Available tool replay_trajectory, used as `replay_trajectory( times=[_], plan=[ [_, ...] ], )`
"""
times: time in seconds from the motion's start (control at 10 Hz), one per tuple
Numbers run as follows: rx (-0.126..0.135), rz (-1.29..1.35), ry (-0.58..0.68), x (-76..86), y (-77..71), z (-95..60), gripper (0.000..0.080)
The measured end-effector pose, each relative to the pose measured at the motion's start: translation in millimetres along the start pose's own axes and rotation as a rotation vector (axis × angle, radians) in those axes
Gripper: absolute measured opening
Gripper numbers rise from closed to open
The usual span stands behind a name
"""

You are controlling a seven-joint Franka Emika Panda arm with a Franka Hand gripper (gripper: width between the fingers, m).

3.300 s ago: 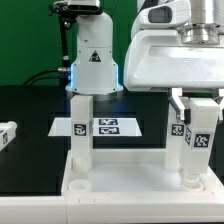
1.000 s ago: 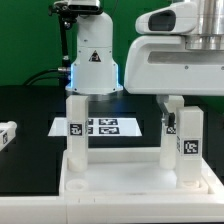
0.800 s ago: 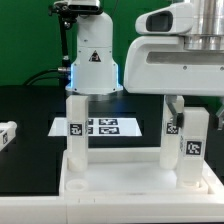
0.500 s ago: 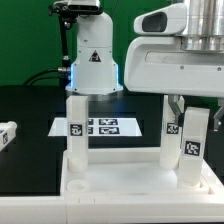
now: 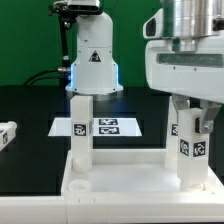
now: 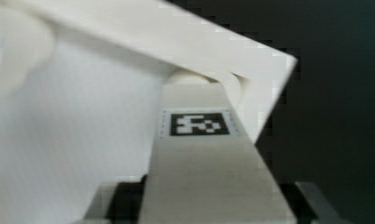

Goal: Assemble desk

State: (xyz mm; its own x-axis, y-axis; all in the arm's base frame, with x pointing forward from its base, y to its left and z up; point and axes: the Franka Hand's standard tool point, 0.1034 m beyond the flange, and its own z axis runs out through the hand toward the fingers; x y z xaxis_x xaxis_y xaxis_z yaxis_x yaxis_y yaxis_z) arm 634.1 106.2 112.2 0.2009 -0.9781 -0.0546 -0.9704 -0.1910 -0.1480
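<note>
We see the gripper (image 5: 190, 103) clamped on the upper end of a desk leg (image 5: 192, 150) standing in the tabletop's (image 5: 120, 180) socket at 4 o'clock in the exterior view. Another leg (image 5: 80, 125) stands at 9 o'clock. We judge the plastic leg light, stiff, smooth; grip flat opposite faces near the top.

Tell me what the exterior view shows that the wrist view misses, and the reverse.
Only the exterior view shows the marker board, the robot base, a loose leg at that view's left edge, and the upright leg on the tabletop's left side. Only the wrist view shows the gripper closed around a leg from directly above. Both show that tagged leg standing on the tabletop.
</note>
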Motion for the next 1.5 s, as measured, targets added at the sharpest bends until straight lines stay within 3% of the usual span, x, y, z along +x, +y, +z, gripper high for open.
replay_trajectory(
  times=[0.2, 0.3, 0.4, 0.5, 0.6, 0.7, 0.8, 0.9, 1.3, 1.4, 1.5],
  plan=[
    [-0.005, 0.102, 0.002, -2.1, -0.4, 0.2, 0.0284],
    [-0.005, 0.07, 0.001, -1.9, -0.3, 0.2, 0.0285],
    [-0.021, -0.028, 0.011, -2.7, 1.0, 0.3, 0.0285],
    [-0.053, -0.232, 0.031, -5.1, 0.3, -2.2, 0.05],
    [-0.054, -0.431, 0.034, -6.9, -3.4, -4.9, 0.05],
    [-0.055, -0.544, 0.03, -6.8, -4.1, -5.8, 0.0617],
    [-0.057, -0.577, 0.03, -6.0, -3.2, -4.7, 0.0639],
    [-0.059, -0.64, 0.03, -5.4, -3.1, -4.6, 0.0639],
    [-0.093, -1.321, 0.028, 0.0, -4.5, -5.0, 0.0649],
    [-0.091, -1.274, 0.031, 0.6, -4.7, -5.1, 0.0649],
    [-0.09, -1.237, 0.033, 0.6, -4.7, -5.1, 0.051]
  ],
)
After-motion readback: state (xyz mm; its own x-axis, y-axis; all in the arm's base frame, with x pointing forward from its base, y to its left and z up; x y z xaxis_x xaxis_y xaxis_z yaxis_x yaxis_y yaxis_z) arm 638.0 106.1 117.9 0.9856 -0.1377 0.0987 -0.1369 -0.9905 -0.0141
